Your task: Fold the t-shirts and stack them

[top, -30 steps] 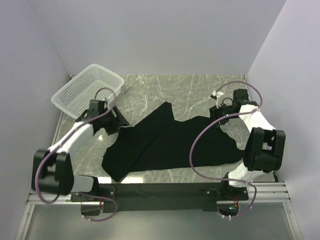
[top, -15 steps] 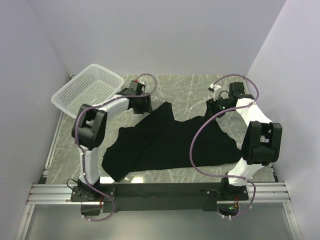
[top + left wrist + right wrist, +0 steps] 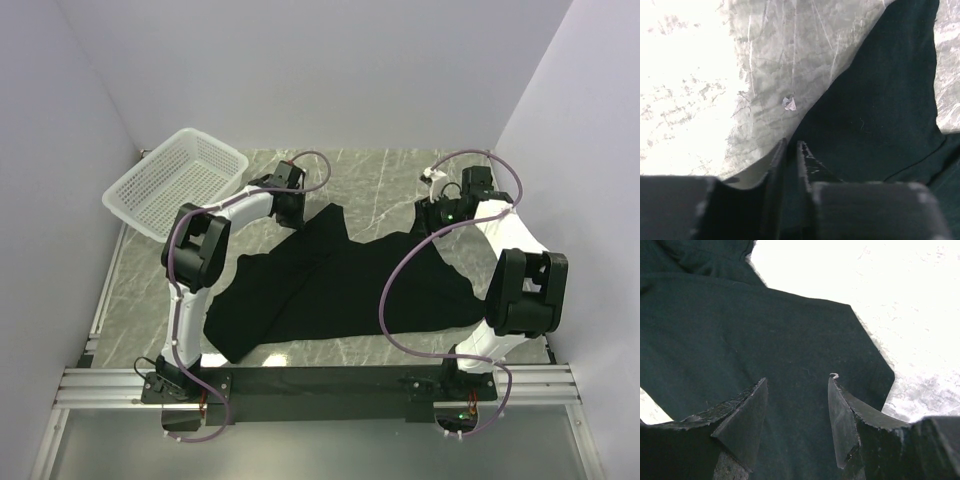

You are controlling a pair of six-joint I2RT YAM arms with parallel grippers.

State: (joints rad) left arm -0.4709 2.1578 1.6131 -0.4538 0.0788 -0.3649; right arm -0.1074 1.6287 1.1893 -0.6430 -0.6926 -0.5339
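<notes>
The t-shirt (image 3: 340, 285) lies outside the basket (image 3: 175, 180), to its right; the left claw (image 3: 790, 145) pinches its edge, the right claw (image 3: 797, 380) gapes above.

A white plastic mesh basket (image 3: 175, 182) sits at the far left corner of the table (image 3: 380, 180), turned at an angle to the table's edges, its open top up, close to the left wall (image 3: 50, 150); the table has a grey-green marble pattern with pale veins; plain pale walls close it in on the left, far and right sides; a silver metal rail (image 3: 330, 395) runs along the near edge; in the left wrist view a small pale scrap (image 3: 789, 103) lies on the marble, and glare washes the surface white farther left.
</notes>
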